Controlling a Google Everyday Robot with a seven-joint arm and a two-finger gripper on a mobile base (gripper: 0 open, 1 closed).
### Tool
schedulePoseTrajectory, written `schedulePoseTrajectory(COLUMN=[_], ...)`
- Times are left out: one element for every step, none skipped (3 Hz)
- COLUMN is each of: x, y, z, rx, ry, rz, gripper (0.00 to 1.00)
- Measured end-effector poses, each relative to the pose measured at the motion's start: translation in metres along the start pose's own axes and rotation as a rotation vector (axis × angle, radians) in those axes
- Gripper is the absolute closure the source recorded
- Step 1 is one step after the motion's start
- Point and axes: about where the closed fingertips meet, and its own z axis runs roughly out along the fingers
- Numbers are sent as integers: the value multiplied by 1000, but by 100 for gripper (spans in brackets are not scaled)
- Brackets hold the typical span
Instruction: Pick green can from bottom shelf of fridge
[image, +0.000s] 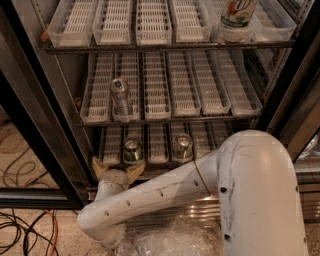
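Green can upright on the bottom shelf, left of centre.
Gripper just in front of it, fingers spread wide and empty; likely light, slick, easily dented, so best pinched gently mid-side.

The gripper, spread just below the green can, leaves its base in view; well above the can, a bottle is cut off at the top edge.

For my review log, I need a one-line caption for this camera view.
Open gripper hovers just in front of the green can at the front of the bottom shelf.
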Motion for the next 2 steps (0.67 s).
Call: schedulePoseTrajectory(x=[9, 8], y=[-22, -35], z=[0, 4], rx=[83, 114], ry=[-2, -21], rz=[9, 15], gripper=[0, 0])
